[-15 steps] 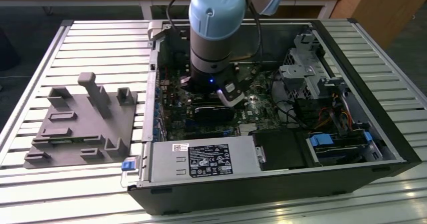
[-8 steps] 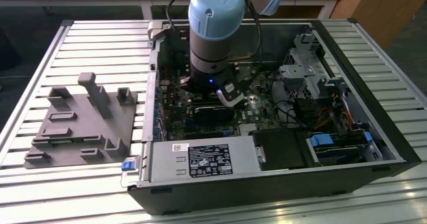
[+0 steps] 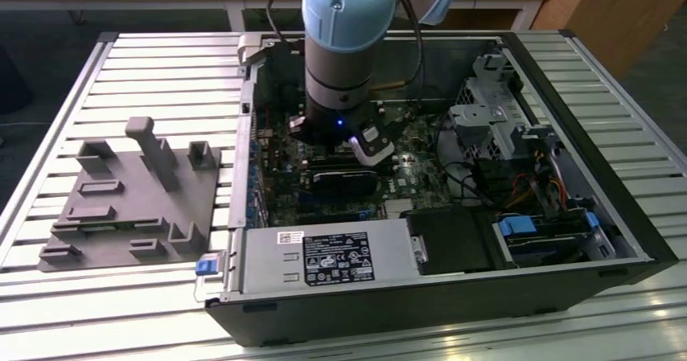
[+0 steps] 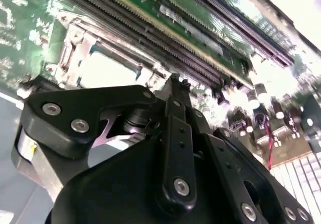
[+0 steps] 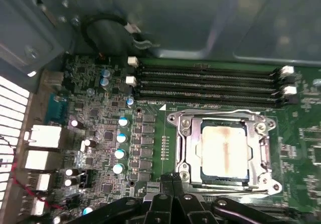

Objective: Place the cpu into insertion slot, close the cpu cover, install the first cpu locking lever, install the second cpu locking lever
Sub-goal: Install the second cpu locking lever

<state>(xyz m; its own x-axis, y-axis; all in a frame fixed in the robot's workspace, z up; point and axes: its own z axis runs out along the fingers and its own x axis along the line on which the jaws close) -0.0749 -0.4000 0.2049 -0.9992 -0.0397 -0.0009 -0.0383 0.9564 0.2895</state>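
Where the open computer case (image 3: 451,176) lies on its side on the slatted table (image 3: 118,79), the arm (image 3: 341,47) is seen reaching down into it in the exterior view, its gripper (image 3: 371,145) hanging just above the motherboard (image 3: 322,176).

Item: the cpu (image 5: 224,151). A flat square chip with a dull grey, faintly stained top, seated in the insertion slot (image 5: 224,176) in the first wrist view; also seen as a bright square (image 4: 108,69) in the second wrist view.

Item: the cpu cover (image 5: 190,143). A silver frame lying flat around the chip, whose top shows through its window.

Item: gripper (image 5: 173,180). Black linkages and fingers (image 5: 165,194) are seen with tips pressed together, nothing held between them, just beside the socket's edge, at about 7 o'clock from the chip in the first wrist view. In the second wrist view the fingertips (image 4: 173,83) are seen meeting close to the socket.

Item: memory slots (image 5: 205,86). Long black rows, recorded at 12 o'clock from the socket.

Item: grey fixture tray (image 3: 129,200). Recorded on the table at 9 o'clock from the case in the exterior view, well apart from the gripper.
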